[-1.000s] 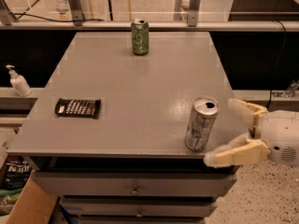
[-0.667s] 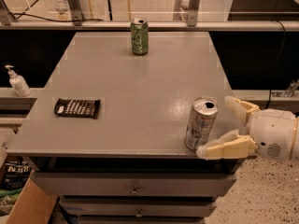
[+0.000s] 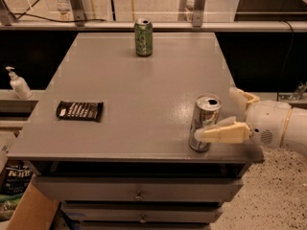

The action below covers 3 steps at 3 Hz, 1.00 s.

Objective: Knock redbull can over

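Redbull can (image 3: 205, 121) stands up near the front right corner of the grey table (image 3: 144, 90), above a speckled floor (image 3: 273, 195). The gripper (image 3: 216, 114) is wide open around it, one finger across its front.

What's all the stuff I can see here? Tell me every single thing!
Table: one, grey, in the middle.
Drawers: two showing, grey, under the tabletop.
Redbull can: one, silver, upright near the table's front right edge.
Green can: one, green, upright at the far edge.
Packet: one, dark, flat on the table's left side.
Pump bottle: one, white, on a ledge left of the table.
Box: one, brown cardboard, bottom left.
Bag: one, dark with green, bottom left above the box.
Gripper: one, white and cream, right side, open, one finger across the redbull can's front, the other behind it.
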{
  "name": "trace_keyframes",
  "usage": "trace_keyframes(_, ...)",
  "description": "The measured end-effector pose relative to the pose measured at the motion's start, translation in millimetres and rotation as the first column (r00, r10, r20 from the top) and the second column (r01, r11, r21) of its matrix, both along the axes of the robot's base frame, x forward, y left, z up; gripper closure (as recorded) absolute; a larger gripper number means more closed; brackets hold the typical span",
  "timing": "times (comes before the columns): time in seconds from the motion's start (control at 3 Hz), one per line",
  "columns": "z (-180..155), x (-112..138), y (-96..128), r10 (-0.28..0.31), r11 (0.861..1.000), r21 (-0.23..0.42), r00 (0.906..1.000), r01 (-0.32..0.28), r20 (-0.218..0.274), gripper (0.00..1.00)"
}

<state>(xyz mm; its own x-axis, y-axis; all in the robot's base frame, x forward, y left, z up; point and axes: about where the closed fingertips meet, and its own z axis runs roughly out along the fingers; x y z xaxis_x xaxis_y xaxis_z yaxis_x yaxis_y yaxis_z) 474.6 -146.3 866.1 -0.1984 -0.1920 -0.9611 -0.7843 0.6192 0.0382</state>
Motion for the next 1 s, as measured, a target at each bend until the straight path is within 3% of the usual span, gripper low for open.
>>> trace_keyframes(0.67,19,47,-7,-0.085,0.986,0.141,0.9959,0.089,-0.03,0.0)
trace_keyframes(1.0,25,57,-7,-0.097,0.977,0.187,0.9943,0.104,-0.043,0.0)
